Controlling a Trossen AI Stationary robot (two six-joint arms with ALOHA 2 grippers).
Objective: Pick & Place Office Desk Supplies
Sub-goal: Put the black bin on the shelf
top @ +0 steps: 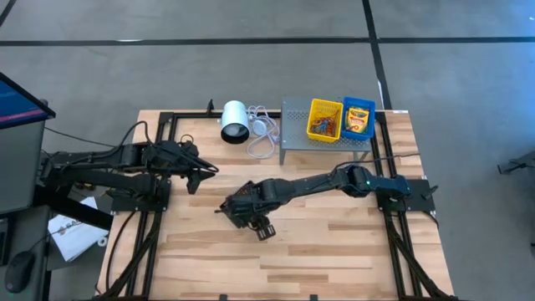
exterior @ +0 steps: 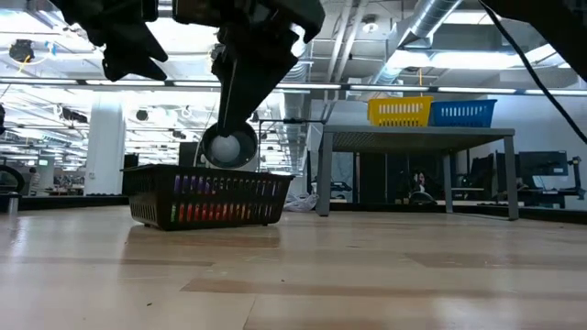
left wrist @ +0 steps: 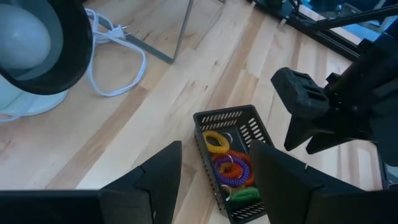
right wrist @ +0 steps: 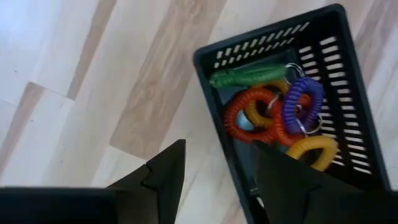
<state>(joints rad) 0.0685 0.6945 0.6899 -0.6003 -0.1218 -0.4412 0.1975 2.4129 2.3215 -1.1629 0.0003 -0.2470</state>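
Coiled bands (right wrist: 280, 115) in orange, purple, yellow and green lie tangled in a small black slotted basket (left wrist: 233, 118), with metal rings among them. The basket sits on the desk (top: 334, 242) near its middle; in the low view it shows as a dark basket (exterior: 211, 197) with colours behind its slots.

The right hand (right wrist: 217, 180) hangs just above the basket's near rim, fingers (right wrist: 165, 171) apart, one finger outside the wall and the other over the inside; they hold nothing. In the high view that hand (top: 251, 219) covers the basket.

The left hand (left wrist: 214, 177) hovers to the left of the basket, well above it, fingers apart and empty.

At the back, a yellow tray (top: 325, 119) and a blue tray (top: 359, 119) holding crayon boxes rest on a grey rack (top: 294, 125), beside a white cylinder (top: 234, 121).
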